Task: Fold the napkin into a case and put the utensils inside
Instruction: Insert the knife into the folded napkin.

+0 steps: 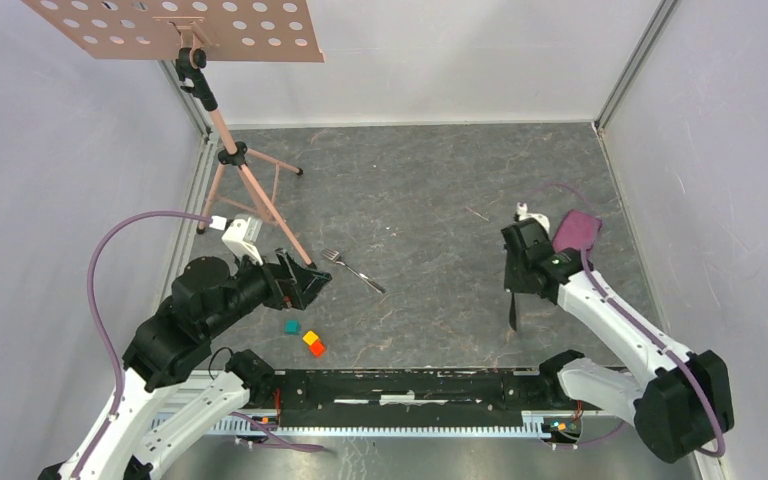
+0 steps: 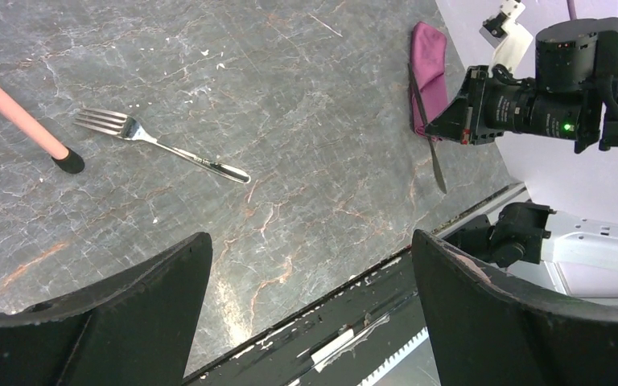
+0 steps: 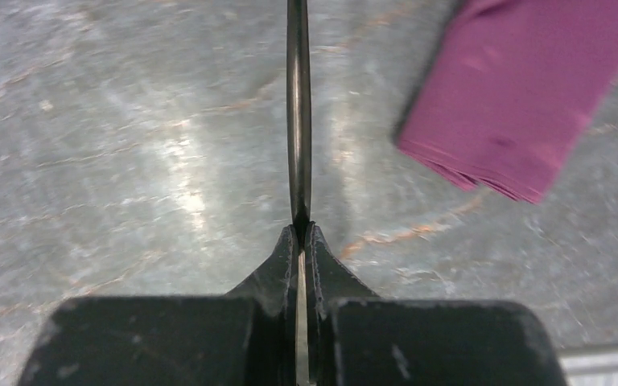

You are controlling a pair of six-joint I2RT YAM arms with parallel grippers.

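My right gripper (image 3: 300, 229) is shut on the dark knife (image 3: 298, 121), which I see edge-on and which runs straight out from the fingertips. From above, the knife (image 1: 513, 312) hangs off the table below that gripper (image 1: 513, 290). The folded plum napkin (image 1: 575, 231) lies flat just to the right of it, and its layered edge (image 3: 523, 96) shows in the right wrist view. The fork (image 1: 352, 270) lies alone on the table left of centre, tines to the upper left. My left gripper (image 2: 312, 257) is open and empty and hovers near the fork (image 2: 161, 145).
A pink tripod stand (image 1: 245, 170) with a perforated board (image 1: 175, 28) stands at the back left, one foot (image 2: 68, 161) near the fork. Teal (image 1: 291, 327), yellow (image 1: 311, 338) and orange (image 1: 317, 349) blocks sit near the front. White walls enclose three sides.
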